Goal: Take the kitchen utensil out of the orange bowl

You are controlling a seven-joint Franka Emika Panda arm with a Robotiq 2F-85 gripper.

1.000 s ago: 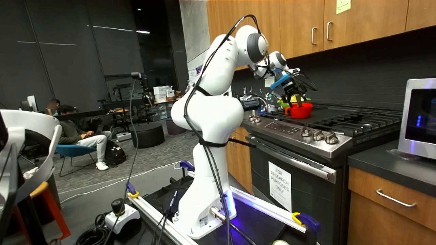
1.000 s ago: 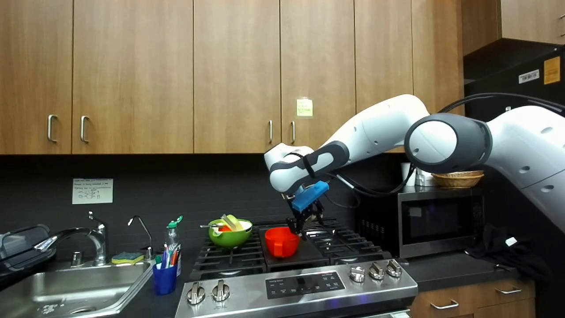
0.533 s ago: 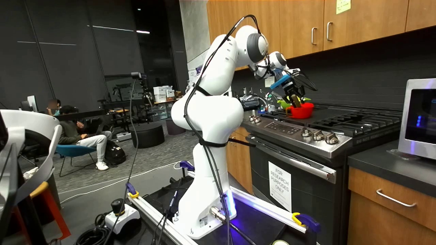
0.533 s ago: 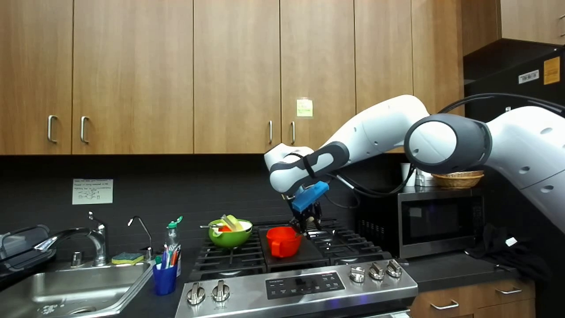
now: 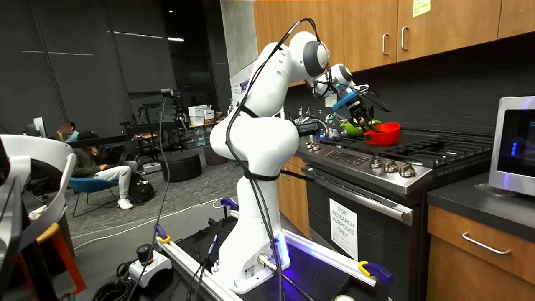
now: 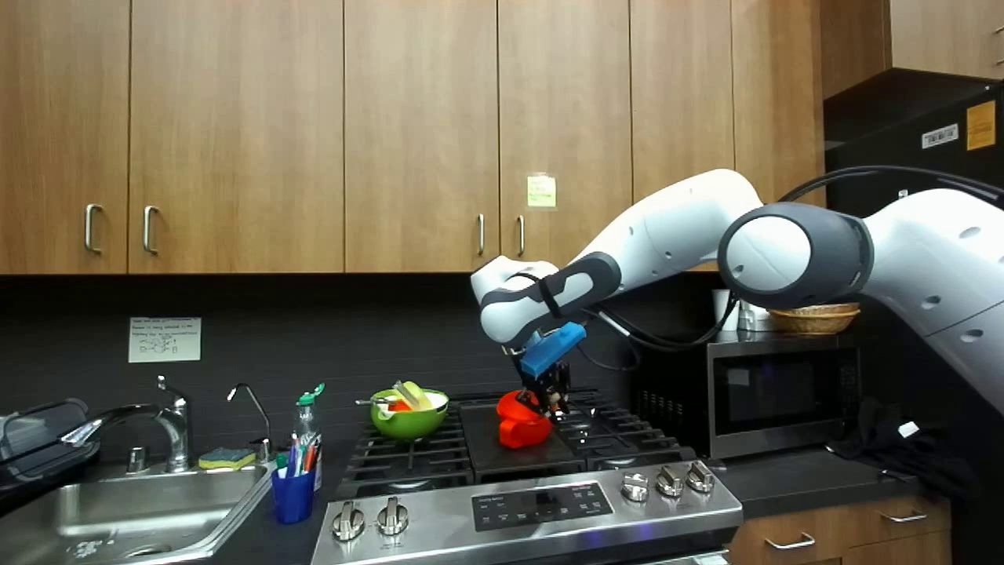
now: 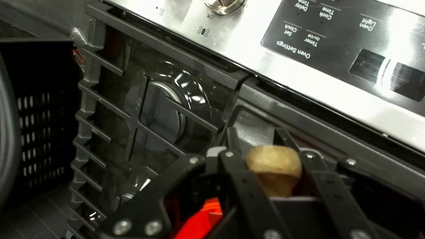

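The orange bowl, bright red with a side handle, stands tilted on the stove's dark middle plate. It shows in both exterior views, the same bowl lying just beyond the fingertips. My gripper is shut on the kitchen utensil, whose rounded wooden handle end sits between the fingers in the wrist view. The utensil's lower part is hidden by the gripper and the bowl wall. A strip of the bowl shows under the left finger linkage. In an exterior view the gripper reaches down at the bowl's near rim.
A green bowl holding several items stands left of the orange bowl on the burner grates. The stove's knob panel runs along the front. A microwave stands to the right, a sink to the left.
The gripper's fingers have closed on the wooden handle. The orange bowl has slid to the right in both exterior views and tipped. The arm itself has barely moved.
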